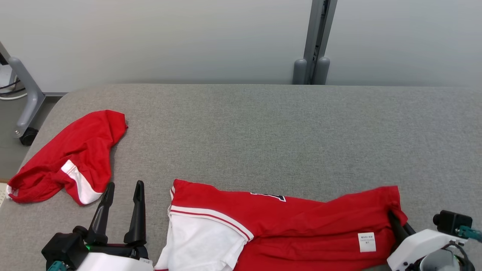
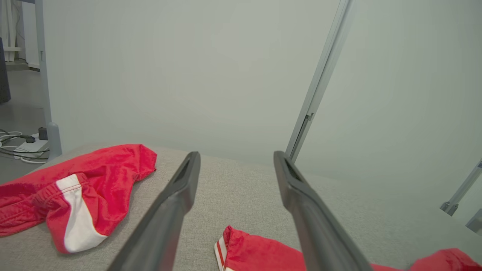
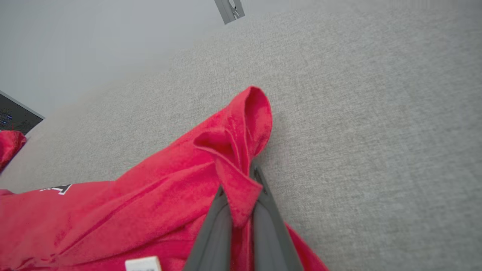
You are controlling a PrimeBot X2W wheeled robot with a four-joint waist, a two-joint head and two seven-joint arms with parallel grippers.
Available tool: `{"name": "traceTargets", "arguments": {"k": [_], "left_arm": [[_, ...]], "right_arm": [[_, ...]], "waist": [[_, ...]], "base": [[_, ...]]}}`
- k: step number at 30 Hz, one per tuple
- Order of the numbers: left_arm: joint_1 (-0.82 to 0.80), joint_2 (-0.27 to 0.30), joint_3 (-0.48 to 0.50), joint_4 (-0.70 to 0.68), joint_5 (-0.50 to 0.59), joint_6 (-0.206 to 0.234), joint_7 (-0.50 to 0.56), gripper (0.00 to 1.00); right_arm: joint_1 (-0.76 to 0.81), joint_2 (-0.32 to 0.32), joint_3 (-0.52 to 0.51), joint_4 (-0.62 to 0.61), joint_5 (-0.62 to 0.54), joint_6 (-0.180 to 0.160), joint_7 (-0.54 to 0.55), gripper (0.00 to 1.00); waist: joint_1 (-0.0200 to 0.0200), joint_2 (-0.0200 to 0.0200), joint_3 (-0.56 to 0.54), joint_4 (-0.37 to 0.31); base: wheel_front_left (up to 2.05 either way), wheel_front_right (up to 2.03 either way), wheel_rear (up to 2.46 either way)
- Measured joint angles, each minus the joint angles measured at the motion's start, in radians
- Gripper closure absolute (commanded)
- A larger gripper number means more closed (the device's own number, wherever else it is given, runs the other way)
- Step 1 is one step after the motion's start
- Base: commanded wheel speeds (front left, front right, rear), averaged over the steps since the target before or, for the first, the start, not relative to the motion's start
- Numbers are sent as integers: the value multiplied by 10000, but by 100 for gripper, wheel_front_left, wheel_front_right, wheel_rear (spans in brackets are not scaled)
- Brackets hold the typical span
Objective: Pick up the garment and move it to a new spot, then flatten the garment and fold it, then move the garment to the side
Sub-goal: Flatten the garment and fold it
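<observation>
The right tool (image 3: 241, 186) pinches the garment (image 1: 301, 222) at its right corner; the left tool (image 1: 125, 185) stands spread just left of that garment

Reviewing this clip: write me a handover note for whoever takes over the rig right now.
Left gripper: open, empty, above the table to the left of the red jersey.
Right gripper: shut on the red jersey's right-hand corner.
Things: the red jersey lies creased along the near edge of the grey table; a second red garment sits crumpled at its left end.
Done: corner gripped.
Left: lift and move the jersey, flatten it, fold it, set it aside.
</observation>
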Motion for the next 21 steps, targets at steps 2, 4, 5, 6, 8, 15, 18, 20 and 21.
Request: {"name": "traceTargets", "arguments": {"k": [2, 4, 5, 6, 8, 15, 18, 20, 21], "left_arm": [[-1, -88, 69, 36, 98, -98, 0, 0], [-6, -142, 138, 54, 155, -186, 0, 0], [-12, -165, 165, 61, 215, -224, 0, 0], [-21, -186, 184, 65, 257, -267, 0, 0], [-39, -211, 190, 71, 293, -303, 0, 0], [-111, -332, 267, 138, 412, -445, 0, 0], [-112, -357, 278, 201, 454, -497, -2, 0], [-110, -368, 284, 249, 464, -516, -15, 0], [-107, -372, 293, 280, 468, -522, -15, 0]], "right_arm": [[-104, -82, 21, -144, 198, 0, -25, 100], [-244, -293, -73, -174, 372, 2, -40, 100], [-323, -414, -174, -142, 445, 2, -59, 100], [-404, -554, -290, -86, 500, 2, -102, 100], [-477, -698, -368, -12, 506, 2, -128, 100], [-958, -1356, -821, 113, 470, 0, -314, 100], [-982, -1329, -844, -431, 431, 0, -313, 100], [-922, -1256, -901, -945, 564, 0, -297, 100], [-839, -1220, -940, -1275, 640, 0, -274, 100]], "waist": [[0, 0, 16, -61], [0, 0, 53, -129], [0, 0, 74, -163], [0, 0, 93, -196], [0, 0, 110, -224], [0, 0, 171, -373], [0, 0, 144, -399], [0, 0, 97, -411], [0, 0, 62, -421]], "base": [[0, 0, 0], [0, 0, 0], [0, 0, 0], [0, 0, 0], [0, 0, 0], [0, 0, 0], [0, 0, 0], [0, 0, 0], [0, 0, 0]]}}
